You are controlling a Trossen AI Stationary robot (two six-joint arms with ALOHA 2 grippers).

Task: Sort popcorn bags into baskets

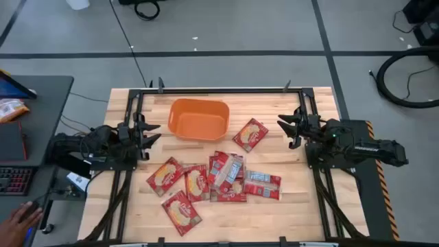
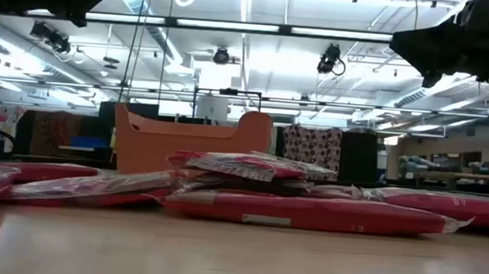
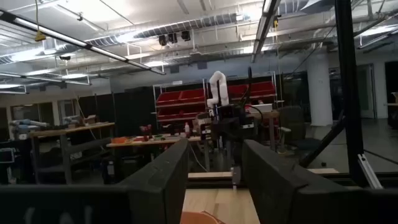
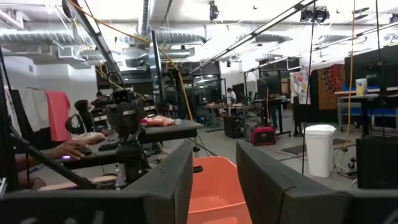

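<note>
Red flat crinkly popcorn bags near the orange plastic tub look light, slippery; pinch an edge. Left gripper and right gripper hover with jaws spread.

Your robot: two dark, blocky arms.

Both arms, the left arm and the right arm, are near-black throughout, built from chunky boxy segments. Each ends in a claw, the left claw and the right claw, with two short pointed fingers that read as a jagged dark silhouette from above. You can spot a small green light on the right arm's wrist housing. Seen from the wrist cameras, the fingers are broad, flat, matte-black slabs with squared edges. A white tag or label sits under the left arm's base.
</note>
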